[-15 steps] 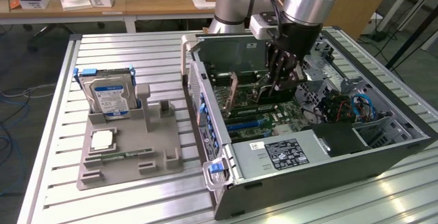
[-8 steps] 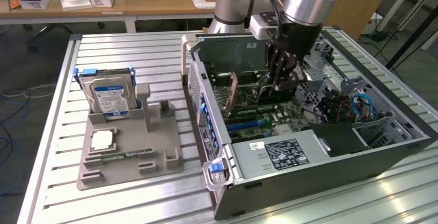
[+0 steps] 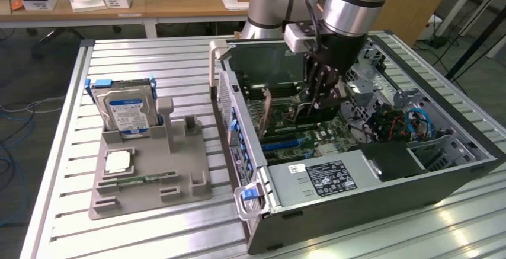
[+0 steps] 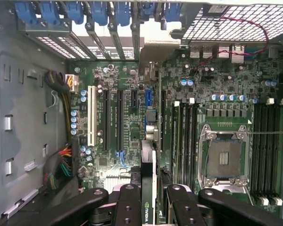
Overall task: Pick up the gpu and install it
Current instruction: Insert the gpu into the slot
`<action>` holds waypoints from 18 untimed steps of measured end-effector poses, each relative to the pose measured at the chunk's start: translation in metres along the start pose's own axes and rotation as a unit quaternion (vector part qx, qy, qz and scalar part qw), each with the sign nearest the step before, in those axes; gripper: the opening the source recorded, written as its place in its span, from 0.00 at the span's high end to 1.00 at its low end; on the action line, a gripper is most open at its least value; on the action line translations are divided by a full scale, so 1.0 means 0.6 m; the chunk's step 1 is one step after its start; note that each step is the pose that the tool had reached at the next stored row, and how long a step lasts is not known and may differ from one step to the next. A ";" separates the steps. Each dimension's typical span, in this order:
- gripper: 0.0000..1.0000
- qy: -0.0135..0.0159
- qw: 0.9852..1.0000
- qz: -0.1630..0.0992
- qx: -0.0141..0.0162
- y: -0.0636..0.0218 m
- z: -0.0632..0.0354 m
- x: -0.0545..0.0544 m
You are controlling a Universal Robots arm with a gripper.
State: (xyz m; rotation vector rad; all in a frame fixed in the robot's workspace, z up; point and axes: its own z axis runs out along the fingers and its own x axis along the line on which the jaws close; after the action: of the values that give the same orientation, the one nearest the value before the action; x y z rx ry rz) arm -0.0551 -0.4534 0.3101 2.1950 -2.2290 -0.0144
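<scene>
The gpu [image 4: 148,162] hangs edge-on between my fingers [image 4: 128,203], a logo showing on its black side. My gripper [image 4: 151,200] is shut on it, inside the open computer case [image 3: 237,111]. The card is held above the motherboard [image 4: 118,80], in line with the blue expansion slot [image 4: 149,101] and apart from it. In the exterior view my gripper [image 3: 323,96] reaches down into the middle of the case, and the gpu [image 3: 310,112] shows as a dark block beneath it.
A grey holder [image 3: 186,170] on the exterior view's left carries a hard drive [image 3: 127,114], a processor [image 3: 117,161] and a memory stick [image 3: 142,180]. Inside the case lie the power supply [image 3: 324,176], the bare processor socket [image 4: 225,157] and cable bundles [image 4: 63,165].
</scene>
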 end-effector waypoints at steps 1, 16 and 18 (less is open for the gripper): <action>0.74 0.000 1.000 0.000 0.001 0.001 0.001 0.000; 0.74 0.000 1.000 0.003 0.005 0.023 0.026 0.002; 0.74 0.000 1.000 0.003 0.006 0.025 0.029 0.002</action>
State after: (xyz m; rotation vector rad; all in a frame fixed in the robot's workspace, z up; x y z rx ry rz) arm -0.0703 -0.4543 0.2929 2.1941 -2.2415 -0.0012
